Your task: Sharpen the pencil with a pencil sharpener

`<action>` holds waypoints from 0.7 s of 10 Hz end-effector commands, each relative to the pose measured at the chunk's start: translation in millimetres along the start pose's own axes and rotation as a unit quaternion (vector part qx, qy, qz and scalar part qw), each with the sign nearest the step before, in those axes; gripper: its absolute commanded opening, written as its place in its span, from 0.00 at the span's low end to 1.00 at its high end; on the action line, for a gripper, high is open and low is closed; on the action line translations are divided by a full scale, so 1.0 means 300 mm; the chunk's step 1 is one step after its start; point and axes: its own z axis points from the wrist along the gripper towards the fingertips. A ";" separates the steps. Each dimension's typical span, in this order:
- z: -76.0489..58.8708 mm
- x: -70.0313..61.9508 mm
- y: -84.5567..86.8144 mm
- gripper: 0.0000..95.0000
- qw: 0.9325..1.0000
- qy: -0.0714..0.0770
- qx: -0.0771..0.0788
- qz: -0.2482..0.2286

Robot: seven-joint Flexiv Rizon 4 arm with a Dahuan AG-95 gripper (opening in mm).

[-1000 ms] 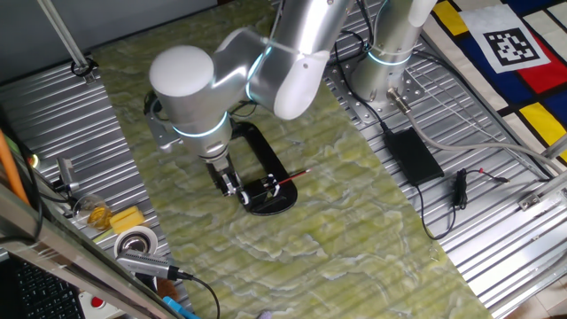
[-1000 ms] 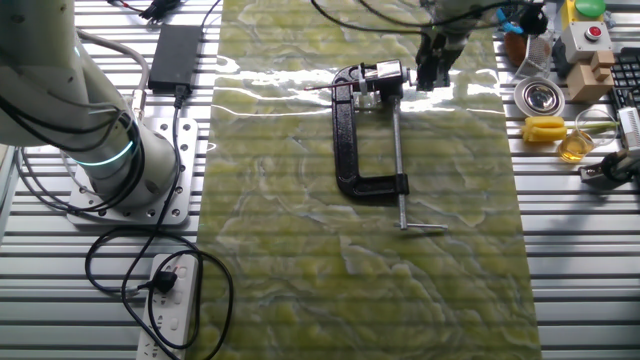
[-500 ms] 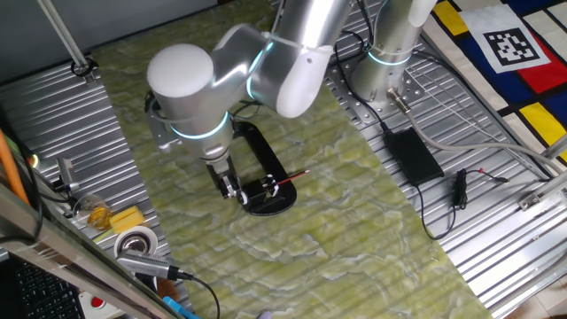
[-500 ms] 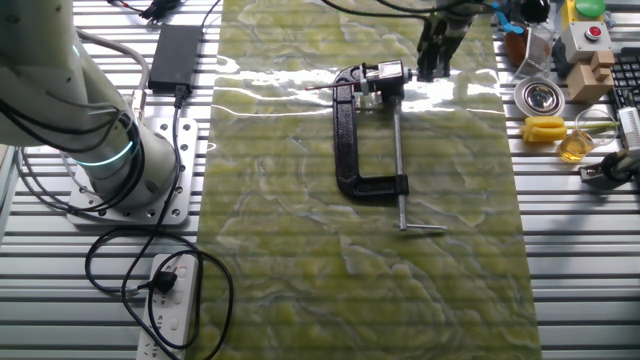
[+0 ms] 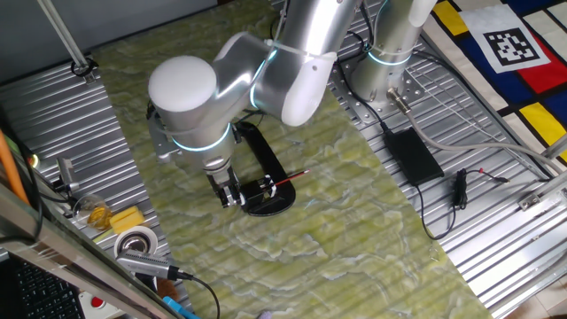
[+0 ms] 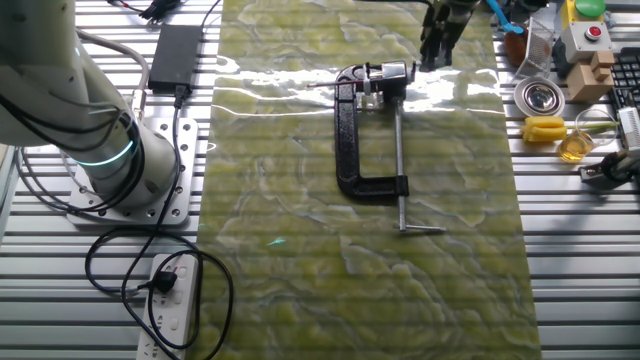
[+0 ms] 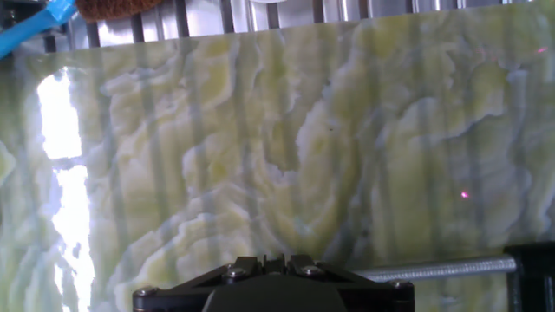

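The clamp (image 5: 267, 200) is a black device with an oval base and a C-shaped frame (image 6: 346, 135), lying on the green marbled mat. Its silver rod (image 6: 398, 150) and white parts (image 6: 385, 73) show in the other fixed view. The thin red pencil (image 5: 291, 179) sticks out of its head, also faintly visible in the other fixed view (image 6: 318, 87). My gripper (image 5: 232, 196) is just beside the clamp's head, apart from it, with its fingers together and holding nothing; it also shows in the other fixed view (image 6: 439, 52). In the hand view the rod (image 7: 442, 270) lies at the bottom right.
A black power brick (image 5: 412, 152) with cables lies right of the mat. Yellow block (image 5: 127, 219), tape roll (image 5: 135, 241) and tools crowd the left edge. A blue tool (image 7: 35, 26) lies past the mat's edge. The arm's base (image 6: 100, 150) stands right.
My gripper has drawn a little away from the clamp's head, toward the cluttered edge of the table. The clamp and the pencil have not moved.
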 end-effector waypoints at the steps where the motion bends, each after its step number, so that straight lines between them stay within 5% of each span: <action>1: 0.014 0.003 0.003 0.00 1.000 -0.013 -0.003 0.002; 3: 0.006 -0.006 0.012 0.00 1.000 -0.016 -0.011 0.004; 5: 0.005 -0.007 0.012 0.00 1.000 -0.014 -0.002 -0.013; 7: 0.006 -0.004 0.009 0.40 0.999 -0.016 0.001 -0.029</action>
